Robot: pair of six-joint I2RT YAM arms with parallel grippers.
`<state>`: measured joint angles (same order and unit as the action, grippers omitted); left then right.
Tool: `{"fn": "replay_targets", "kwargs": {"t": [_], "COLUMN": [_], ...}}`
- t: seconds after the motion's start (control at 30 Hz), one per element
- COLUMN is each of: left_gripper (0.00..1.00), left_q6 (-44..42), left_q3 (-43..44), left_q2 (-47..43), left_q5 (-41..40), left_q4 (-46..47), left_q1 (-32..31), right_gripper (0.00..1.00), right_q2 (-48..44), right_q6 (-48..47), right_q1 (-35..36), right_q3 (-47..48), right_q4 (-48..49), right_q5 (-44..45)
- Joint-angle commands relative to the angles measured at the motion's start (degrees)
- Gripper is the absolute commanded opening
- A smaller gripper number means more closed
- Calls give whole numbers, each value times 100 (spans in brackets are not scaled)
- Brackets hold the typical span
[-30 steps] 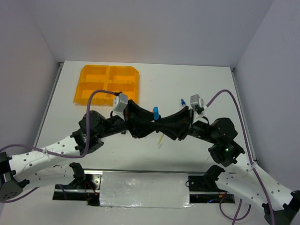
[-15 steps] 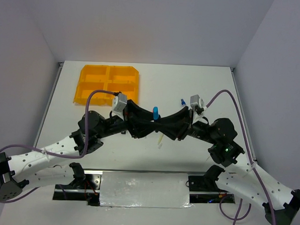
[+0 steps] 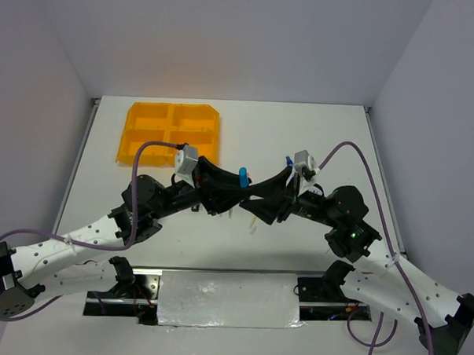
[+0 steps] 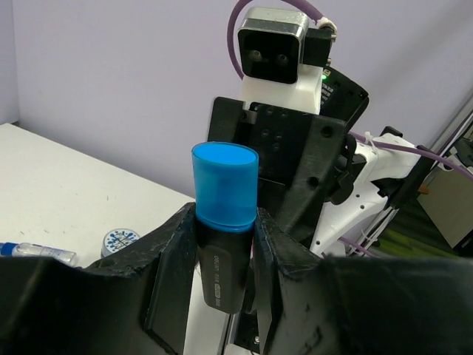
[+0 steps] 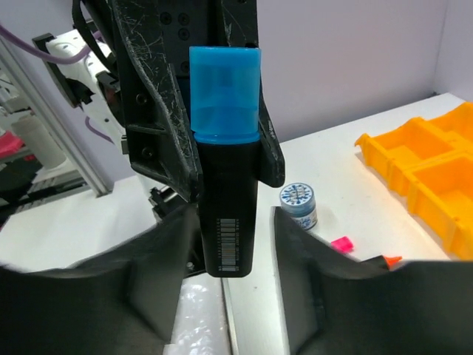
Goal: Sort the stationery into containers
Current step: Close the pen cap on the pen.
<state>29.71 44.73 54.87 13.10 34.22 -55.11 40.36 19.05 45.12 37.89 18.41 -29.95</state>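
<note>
One handover looks under way above the worktop (image 3: pixel 333 142): left pincer (image 4: pixel 225 222) clamps the blue-capped marker (image 4: pixel 224 185), right pincer (image 5: pixel 233 222) stands slack around it and should close on it as the left lets go.

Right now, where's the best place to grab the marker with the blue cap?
Probably its black barrel, from the sides: the marker stands upright, cap up, and the barrel is long and straight. The left gripper pinches it there.
</note>
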Motion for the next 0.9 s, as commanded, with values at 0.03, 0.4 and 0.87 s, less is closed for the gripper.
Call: {"fn": "replay_targets", "kwargs": {"t": [0.03,0.4,0.87], "left_gripper": [0,0,0], "left_q6": [-185,-387,-141], "left_q3": [71,457,774], "left_q2": [-99,41,261], "left_q5": [-80,1746,3462], "left_q4": [226,164,454], "left_q1": [-17,-17,-17], "right_gripper": [62,83,79], "right_q2": [-54,480,385], "right_q6": [-50,-463,362], "right_q1": [32,-56,-56], "right_q3": [-18,781,869], "right_q4": [295,-734,645], "right_q5": [148,-1897,-3737]}}
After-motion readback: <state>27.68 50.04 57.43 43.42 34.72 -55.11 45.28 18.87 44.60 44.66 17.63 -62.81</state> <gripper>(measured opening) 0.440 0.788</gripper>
